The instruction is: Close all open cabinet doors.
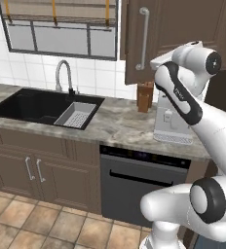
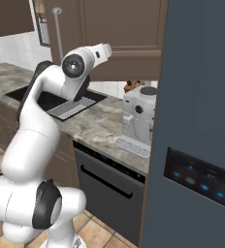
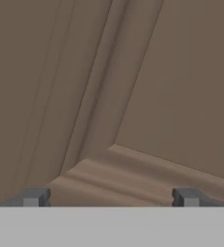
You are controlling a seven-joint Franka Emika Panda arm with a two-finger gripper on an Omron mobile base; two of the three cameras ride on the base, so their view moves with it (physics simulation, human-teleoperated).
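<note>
Cabinet door [image 1: 183, 36] above counter [image 1: 115, 124], coffee machine [image 1: 171, 121] below, sink [image 1: 42, 107] to left.

Hand camera (close) facing cabinet door [image 3: 172, 87]

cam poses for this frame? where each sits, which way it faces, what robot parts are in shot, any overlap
Left base view: behind-left, facing the sink and counter; arm rises lower right.
Right base view: behind-right, beside the fridge; arm rises lower left.
Hand view: on the hand, close up facing the cabinet door panel; gripper fingertips apart at the bottom.
Both base views share the cabinet door, the coffee machine and the dishwasher.
</note>
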